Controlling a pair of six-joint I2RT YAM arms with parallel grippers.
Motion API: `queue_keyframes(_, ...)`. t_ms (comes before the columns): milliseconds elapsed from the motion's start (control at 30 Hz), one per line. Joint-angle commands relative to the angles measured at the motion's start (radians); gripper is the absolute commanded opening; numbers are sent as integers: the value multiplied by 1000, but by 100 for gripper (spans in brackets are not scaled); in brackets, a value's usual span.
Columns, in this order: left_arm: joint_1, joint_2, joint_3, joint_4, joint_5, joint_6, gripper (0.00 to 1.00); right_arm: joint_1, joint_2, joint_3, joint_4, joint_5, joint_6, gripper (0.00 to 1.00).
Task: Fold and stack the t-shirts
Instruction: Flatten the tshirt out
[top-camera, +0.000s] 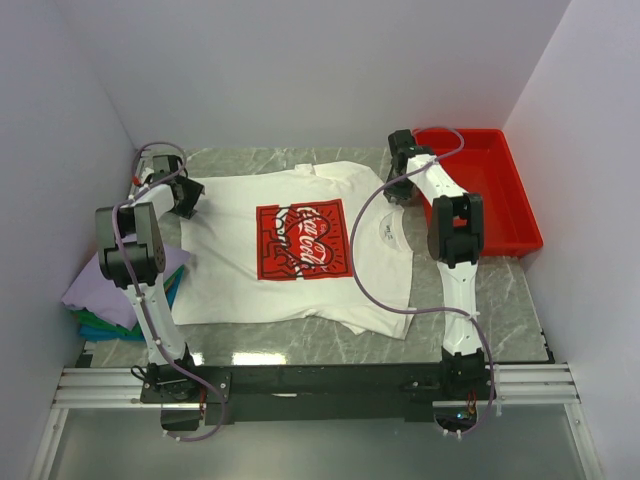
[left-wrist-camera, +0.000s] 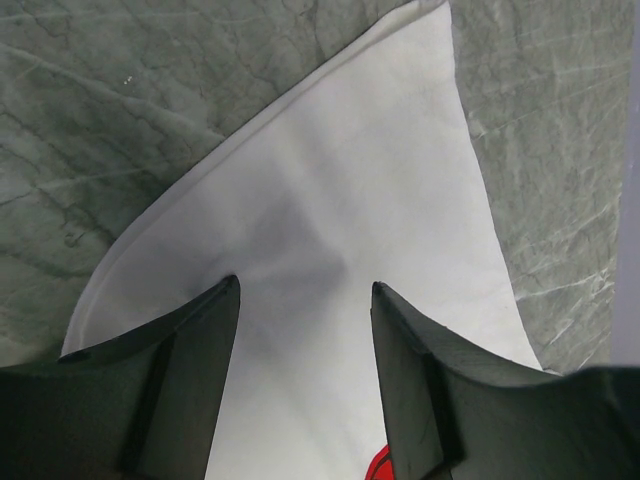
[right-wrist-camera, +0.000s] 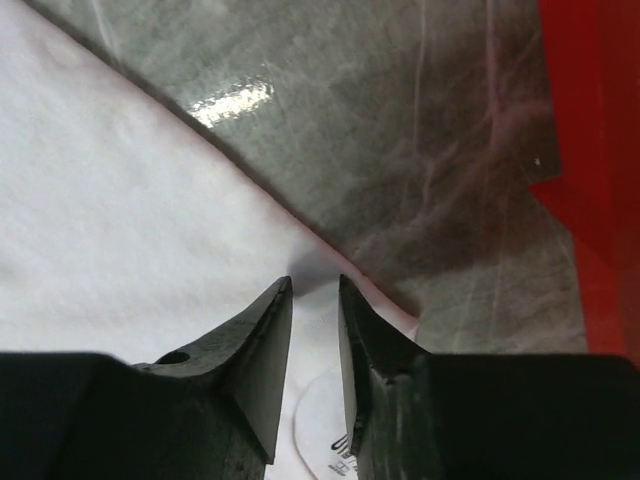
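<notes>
Three shirts (top-camera: 105, 290) sit folded and stacked, the white t-shirt (top-camera: 230, 270) lies unfolded, my left pincer (left-wrist-camera: 305, 290) apart above it; whether my right pincer (right-wrist-camera: 315, 285) clamps its edge I cannot tell.

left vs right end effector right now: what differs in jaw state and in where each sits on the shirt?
Left end effector: jaws stand wide apart. Right end effector: jaws close together with only a slim gap; a pinch on cloth cannot be confirmed. Left sits over a hem corner of the white t-shirt; right sits at the shirt's edge on the side of the red tray. Shared: both are low over the far end of the same shirt.
</notes>
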Motion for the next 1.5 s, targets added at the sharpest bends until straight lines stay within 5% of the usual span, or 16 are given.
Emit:
queue_keyframes(0,9,-29,-28,-63,-31,35,62,-5,-9,7,-42,76,-54,34)
queue_keyframes(333,-5,-3,-7,-45,3,49,61,-2,35,88,-114,155,-78,37)
queue_keyframes(567,-31,28,47,-49,17,75,61,38,-207,-93,153,2,-77,43)
queue_keyframes(800,-47,43,47,-46,18,70,61,100,-89,48,246,-129,37,43)
queue_keyframes(1100,-48,40,55,-48,15,82,62,101,-8,-41,466,-241,235,41)
queue_keyframes(1467,-54,54,71,-43,29,82,61,55,69,11,364,-213,324,41)
